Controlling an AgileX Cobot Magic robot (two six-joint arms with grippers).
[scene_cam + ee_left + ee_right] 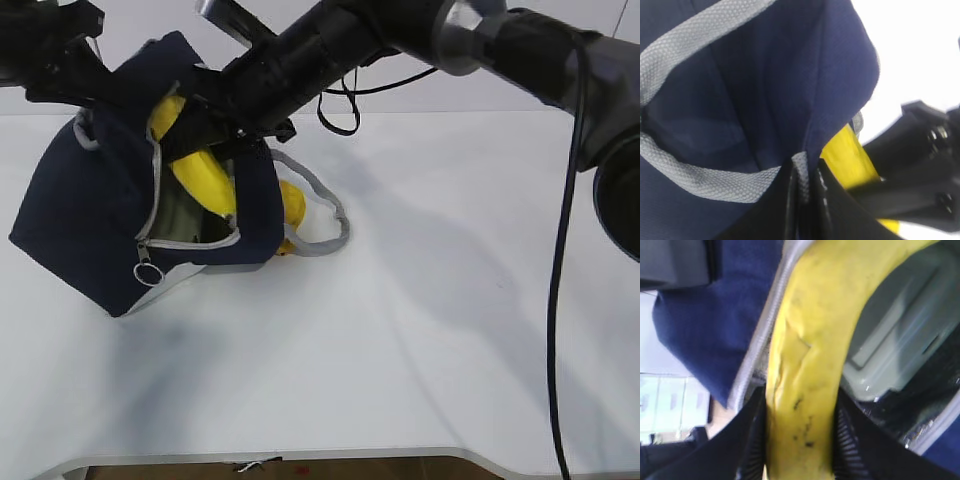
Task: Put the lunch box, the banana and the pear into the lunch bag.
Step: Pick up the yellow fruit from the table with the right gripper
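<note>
The navy lunch bag [80,220] stands tilted on the white table, its zipper mouth open towards me. My left gripper [112,82] is shut on the bag's top edge, pinching navy fabric and grey trim [801,172]. My right gripper [215,125] is shut on the banana [205,180] and holds it in the bag's mouth. In the right wrist view the banana [805,390] sits between the fingers [752,440], with the sage-lidded lunch box [890,355] inside the bag behind it. The pear [293,205] lies on the table just right of the bag.
A grey strap handle [325,215] loops on the table around the pear. The zipper's ring pull [147,272] hangs at the bag's front. A black cable [340,110] hangs behind the right arm. The table's front edge [300,455] is near.
</note>
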